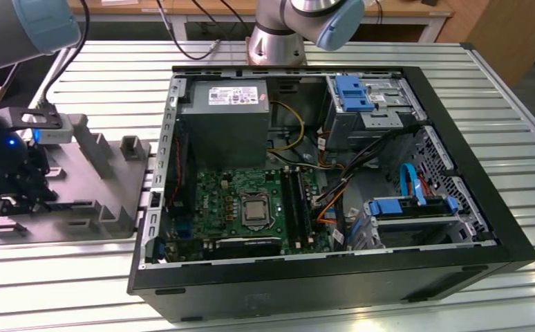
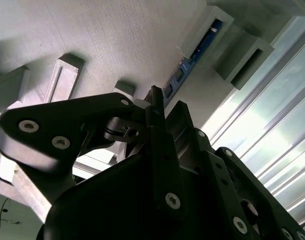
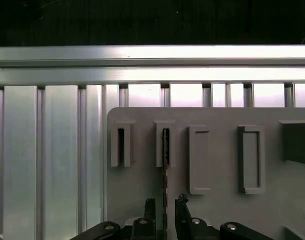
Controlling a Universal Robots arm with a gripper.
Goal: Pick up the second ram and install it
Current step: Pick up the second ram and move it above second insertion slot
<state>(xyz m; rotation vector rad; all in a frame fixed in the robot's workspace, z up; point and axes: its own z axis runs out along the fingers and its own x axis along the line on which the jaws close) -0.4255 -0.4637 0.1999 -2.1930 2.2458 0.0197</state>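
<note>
Pick-up step: my hand [image 3: 165,201] is spread astride the second ram [image 3: 165,167], which stands on edge in its slotted holder [image 3: 158,150], not yet pinched. Closing calls for square, even pressure.

second ram [image 3: 165,150] in fixture [image 3: 222,165] slot, between fingers [image 3: 181,204]
</note>
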